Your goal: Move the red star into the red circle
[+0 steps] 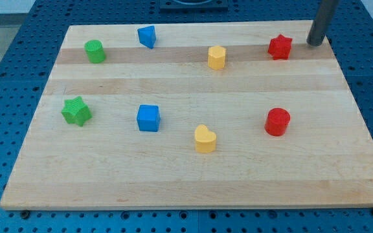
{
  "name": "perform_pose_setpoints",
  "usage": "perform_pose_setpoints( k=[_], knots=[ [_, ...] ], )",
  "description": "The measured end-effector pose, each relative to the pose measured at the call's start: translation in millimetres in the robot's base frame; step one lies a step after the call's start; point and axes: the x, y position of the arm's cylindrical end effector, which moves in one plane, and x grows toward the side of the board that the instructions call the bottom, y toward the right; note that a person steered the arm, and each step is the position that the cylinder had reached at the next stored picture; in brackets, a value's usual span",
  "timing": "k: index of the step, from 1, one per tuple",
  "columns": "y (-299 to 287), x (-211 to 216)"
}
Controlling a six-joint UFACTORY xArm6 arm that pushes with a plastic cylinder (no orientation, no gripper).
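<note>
Red star: it sits in the upper right of the frame, near the top edge of the wooden board, and nothing touches it.
Red circle: a round red block in the right part of the frame, lower than the star and almost straight under it; the two are well apart.
My tip: the dark rod comes down in the upper right corner, and its lower end rests on the board just to the right of the star, with a small gap between them.
Step in hand: I judge that the push is not yet begun, because the tip stands beside the star and not behind it.
How to do it well: the tip should first go around to the top side of the star, then push it downward in the frame, through the middle of the block, so that it does not turn away to one side. The path between star and circle is free.
Other blocks: yellow hexagon is left of the star; yellow heart is lower left of the circle. Both are out of the way.
Pincer: there is none here. The arm ends only in a rod, so it cannot open, close or hold; it can only push.
</note>
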Motion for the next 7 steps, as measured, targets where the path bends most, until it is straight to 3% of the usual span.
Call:
perform_pose_setpoints(
  k=[3, 4, 5, 6, 7],
  knots=[
    [-45, -28],
    [-55, 22],
    [-55, 24],
    [-56, 60],
    [-60, 5]
  ],
)
